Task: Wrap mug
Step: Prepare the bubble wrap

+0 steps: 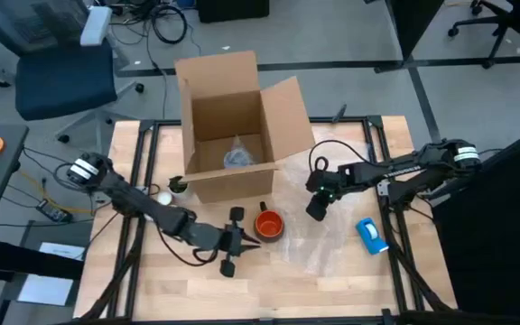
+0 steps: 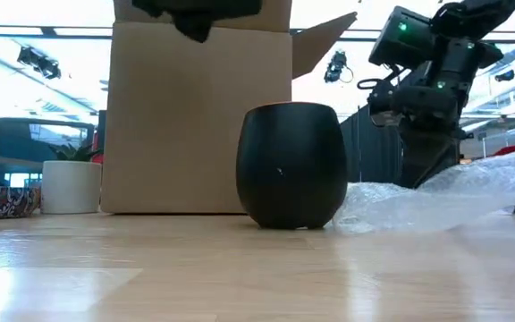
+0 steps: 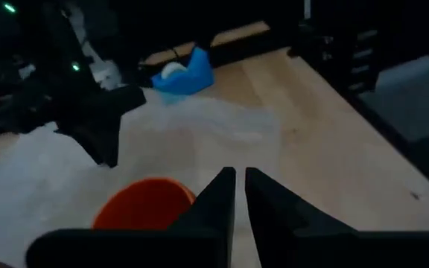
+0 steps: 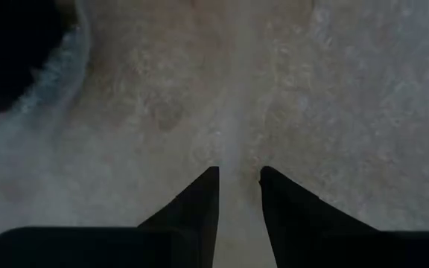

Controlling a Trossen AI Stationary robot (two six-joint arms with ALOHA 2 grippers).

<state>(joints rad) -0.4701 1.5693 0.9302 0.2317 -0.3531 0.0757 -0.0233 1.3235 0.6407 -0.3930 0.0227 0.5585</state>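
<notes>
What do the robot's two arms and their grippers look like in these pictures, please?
Both arms are dark, slim and jointed, each with a white-banded joint near its base and thin black cables alongside. The left gripper and right gripper each have two black, tapering, pointed fingers. Small green lights glow on the right arm's wrist.

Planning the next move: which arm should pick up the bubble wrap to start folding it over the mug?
Right, probably. The right gripper hangs directly over the bubble wrap, fingers slightly apart. The left gripper sits beside the mug, better suited to steadying it.
</notes>
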